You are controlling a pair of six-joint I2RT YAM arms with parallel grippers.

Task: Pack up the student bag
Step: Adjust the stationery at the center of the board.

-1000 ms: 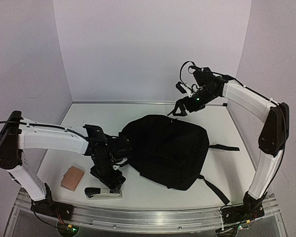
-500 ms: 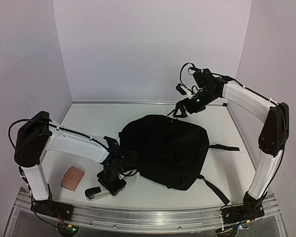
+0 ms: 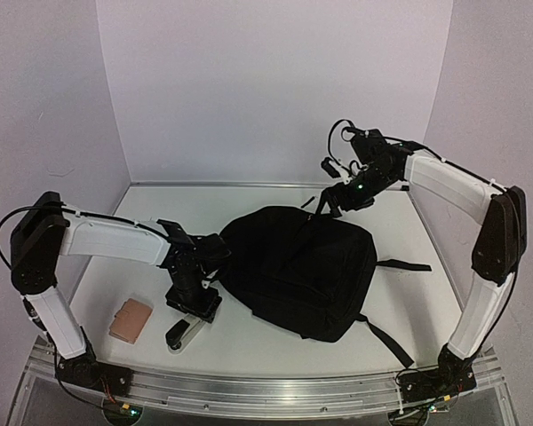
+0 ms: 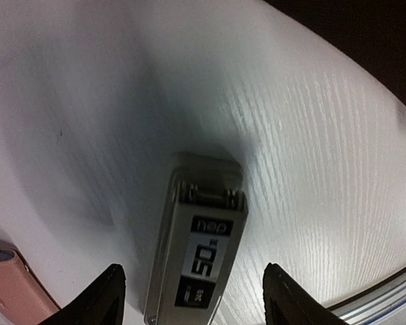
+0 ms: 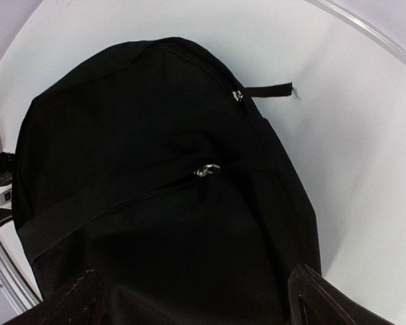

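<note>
The student bag (image 3: 298,271) lies flat mid-table (image 3: 151,213), its zips drawn shut as far as the right wrist view shows, so anything inside is hidden; a strap trails toward the right edge. The right claw (image 5: 196,288) hangs over the bag's far end, fingers apart, holding nothing. The left claw (image 4: 193,277), fingers spread, sits above a grey stapler (image 4: 203,250) lying just left of the bag; whether they touch cannot be judged. A pink case (image 3: 130,319), cut off in the left wrist view, lies near the stapler, apart from it
</note>
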